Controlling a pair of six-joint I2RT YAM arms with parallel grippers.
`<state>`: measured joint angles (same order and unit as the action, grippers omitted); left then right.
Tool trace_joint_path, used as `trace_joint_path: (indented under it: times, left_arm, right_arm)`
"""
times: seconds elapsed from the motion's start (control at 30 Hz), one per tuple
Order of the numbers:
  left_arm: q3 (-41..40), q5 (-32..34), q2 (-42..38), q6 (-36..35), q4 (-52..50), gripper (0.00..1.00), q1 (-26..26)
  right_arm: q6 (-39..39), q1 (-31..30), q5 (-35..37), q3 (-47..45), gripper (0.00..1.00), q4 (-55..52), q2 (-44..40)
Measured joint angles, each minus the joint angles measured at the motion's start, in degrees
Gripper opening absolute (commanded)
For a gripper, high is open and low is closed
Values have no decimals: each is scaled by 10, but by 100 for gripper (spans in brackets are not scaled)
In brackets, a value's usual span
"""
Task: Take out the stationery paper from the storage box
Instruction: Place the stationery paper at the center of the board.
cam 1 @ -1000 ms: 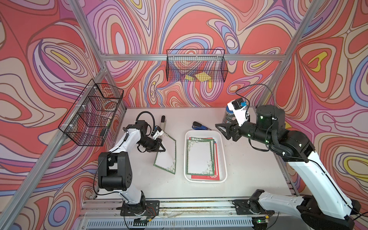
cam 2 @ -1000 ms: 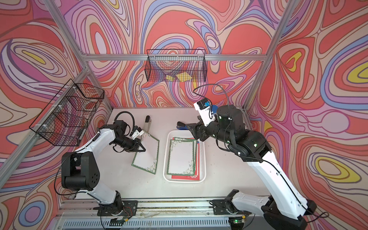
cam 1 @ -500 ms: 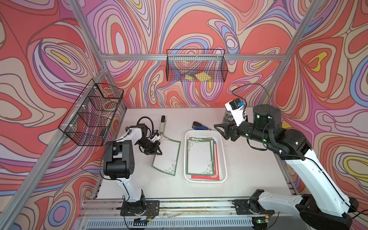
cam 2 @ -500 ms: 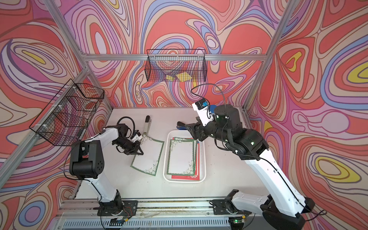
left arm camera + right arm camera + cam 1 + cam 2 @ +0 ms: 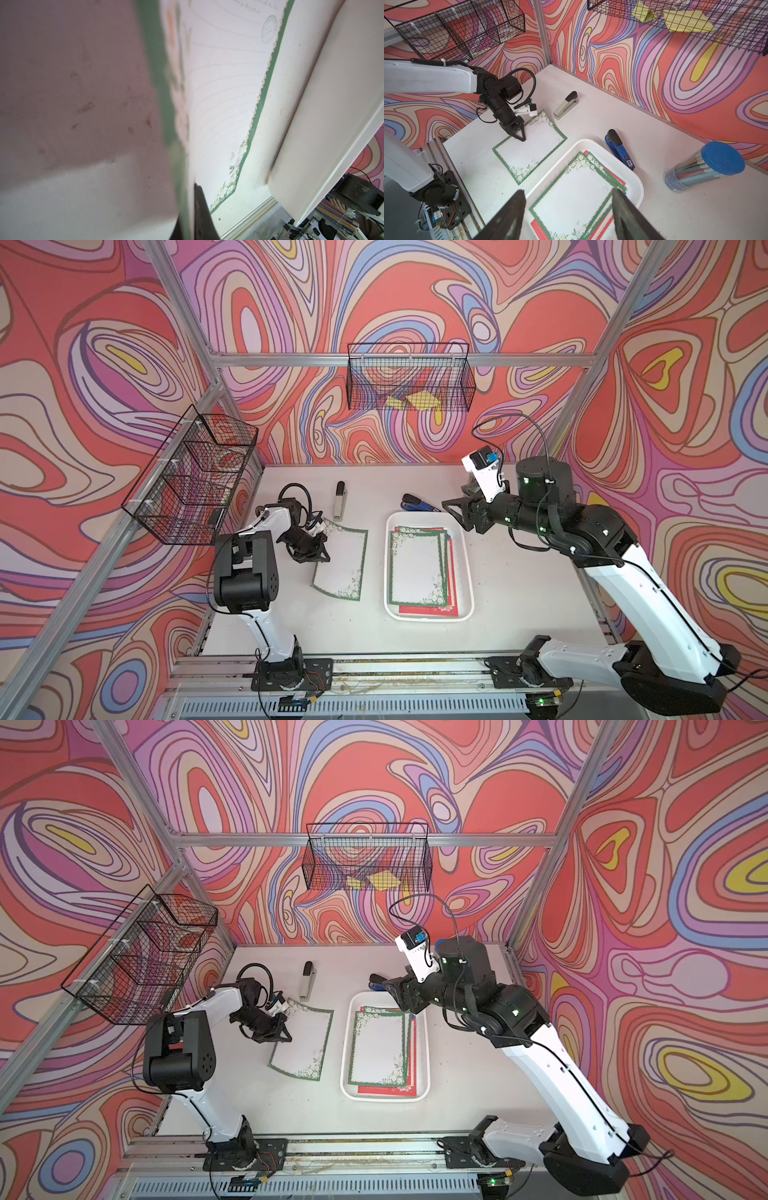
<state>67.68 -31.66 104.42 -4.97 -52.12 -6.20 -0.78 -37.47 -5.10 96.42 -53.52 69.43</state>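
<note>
The biggest thing is the flat white table (image 5: 519,593). A black wire basket with small parts (image 5: 191,481) hangs on the left wall, and what is in it is too hard to see. A long black wire basket (image 5: 409,377) hangs on the back wall, with yellow paper notes (image 5: 415,400) lying in it.

In the middle of the table sits the storage box (image 5: 428,617), a low white plastic tray with round corners. Most of the stationery paper (image 5: 415,568) lies in it in a flat pile. A white sheet with a green flower edge is on top, more green-edged sheets stick out under it, and red-edged ones are at the bottom.

One green-edged sheet (image 5: 343,568) is out of the box. It lies on the table just to the left of the box and does not touch it.

Near the back right, a clear plastic tube with a blue lid (image 5: 704,166) stands upright with pencils inside. A blue stapler (image 5: 618,149) lies just behind the box, and a grey stapler (image 5: 340,499) lies behind the loose sheet.

The left gripper (image 5: 522,139) is pinched tight on the left edge of the green-edged sheet, and that edge curls up a little. The right gripper (image 5: 566,218) is above the far end of the box with its two fingers (image 5: 508,218) wide apart.
</note>
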Motion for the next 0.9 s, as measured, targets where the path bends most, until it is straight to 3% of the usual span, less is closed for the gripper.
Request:
trace_joint_path:
  times: [0.23,0.5,0.73,0.9]
  left_arm:
    - [-8,-2,27,5,4,6,-9]
    - [-8,7,33,5,3,18,-9]
    - [-8,23,33,7,3,34,-9]
    - [-15,53,20,10,4,53,-9]
  right_arm:
    - [-2,0,12,0,69,0,-1]
    - [-2,0,14,-2,69,0,-3]
    - [-2,0,14,-3,68,0,-3]
    - [-2,0,15,-3,68,-2,-3]
